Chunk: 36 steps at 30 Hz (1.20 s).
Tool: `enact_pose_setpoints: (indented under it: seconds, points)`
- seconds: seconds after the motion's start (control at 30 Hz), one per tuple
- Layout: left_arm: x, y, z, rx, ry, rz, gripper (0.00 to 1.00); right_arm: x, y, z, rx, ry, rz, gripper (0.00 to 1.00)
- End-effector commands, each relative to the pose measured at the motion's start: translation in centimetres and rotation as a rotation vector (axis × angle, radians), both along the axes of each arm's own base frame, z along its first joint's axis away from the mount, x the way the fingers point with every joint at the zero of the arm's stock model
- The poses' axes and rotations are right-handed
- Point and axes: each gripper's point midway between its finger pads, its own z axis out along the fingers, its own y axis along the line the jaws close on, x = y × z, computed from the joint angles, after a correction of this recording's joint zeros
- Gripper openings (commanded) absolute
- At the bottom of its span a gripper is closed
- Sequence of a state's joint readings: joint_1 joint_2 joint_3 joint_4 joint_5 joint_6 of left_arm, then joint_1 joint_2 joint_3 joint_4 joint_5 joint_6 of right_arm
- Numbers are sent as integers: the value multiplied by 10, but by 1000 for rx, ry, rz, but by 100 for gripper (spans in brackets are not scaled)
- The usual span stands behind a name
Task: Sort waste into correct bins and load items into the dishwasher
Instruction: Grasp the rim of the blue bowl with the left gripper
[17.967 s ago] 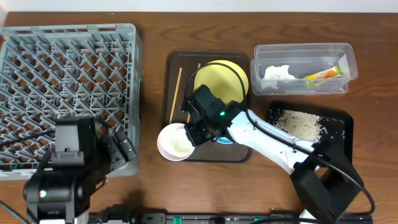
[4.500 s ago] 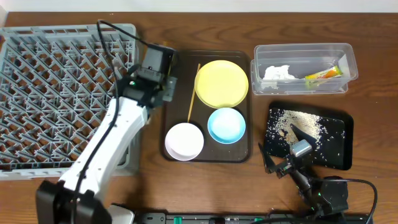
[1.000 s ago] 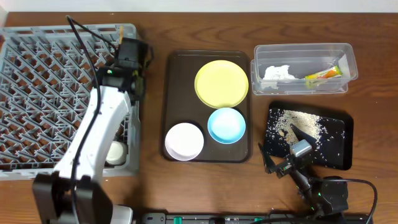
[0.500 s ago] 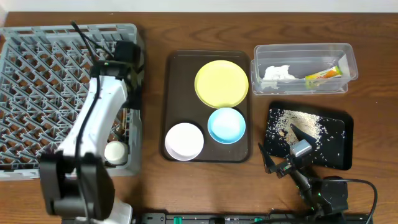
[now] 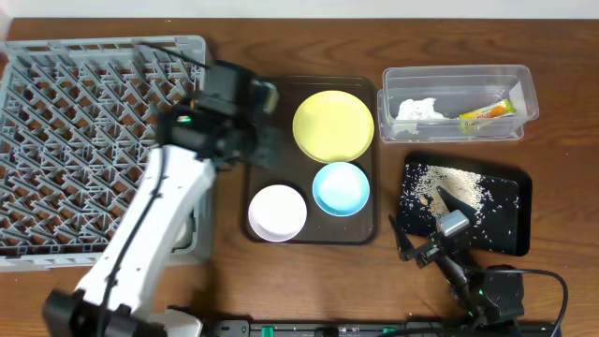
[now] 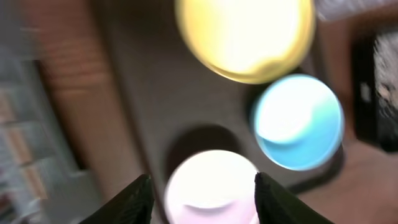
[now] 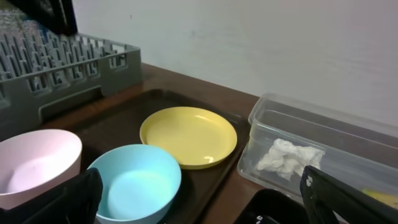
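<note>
My left gripper (image 5: 264, 148) hangs open over the left side of the brown tray (image 5: 292, 173), blurred by motion. In the left wrist view its jaws (image 6: 204, 200) frame the white bowl (image 6: 208, 186) below, holding nothing. The yellow plate (image 5: 333, 125), light-blue bowl (image 5: 341, 188) and white bowl (image 5: 277, 212) sit on that tray. The grey dishwasher rack (image 5: 94, 140) fills the left. A napkin (image 5: 418, 109) and wrapper (image 5: 487, 110) lie in the clear tub (image 5: 459, 75). Crumbs (image 5: 449, 183) cover the black tray (image 5: 510, 239). My right gripper (image 5: 429, 225) rests open at the front right.
In the right wrist view, the blue bowl (image 7: 134, 180), plate (image 7: 188, 137) and tub (image 7: 348, 134) lie ahead of the right gripper (image 7: 205, 205). The left arm stretches from the table's front left corner across the rack's right edge. Bare wood separates the brown tray from the black one.
My left gripper swung right, from the rack's upper right edge to above the brown tray, and its jaws have come open. The right arm has not moved.
</note>
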<state>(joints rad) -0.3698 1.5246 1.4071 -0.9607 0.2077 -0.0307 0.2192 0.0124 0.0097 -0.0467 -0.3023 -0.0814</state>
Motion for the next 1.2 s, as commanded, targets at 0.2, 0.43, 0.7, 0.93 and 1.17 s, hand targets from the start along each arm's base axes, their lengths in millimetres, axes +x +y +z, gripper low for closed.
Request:
enact_pose_setpoints:
  seconds: [0.2, 0.43, 0.7, 0.93, 1.17]
  points:
    - [-19, -59, -74, 84, 160, -153, 41, 0, 0, 0, -8, -8, -1, 99]
    - [-26, -70, -138, 160, 291, -183, 36, 0, 0, 0, -8, -8, -1, 99]
    - [-29, -74, -164, 183, 341, -191, 15, 0, 0, 0, -8, -8, -1, 99]
    - [-3, -63, -118, 252, 194, -155, 6, 0, 0, 0, -8, -8, -1, 99]
    - [27, 35, -4, 694, -170, 76, 7, 0, 0, -1, -8, -7, -1, 99]
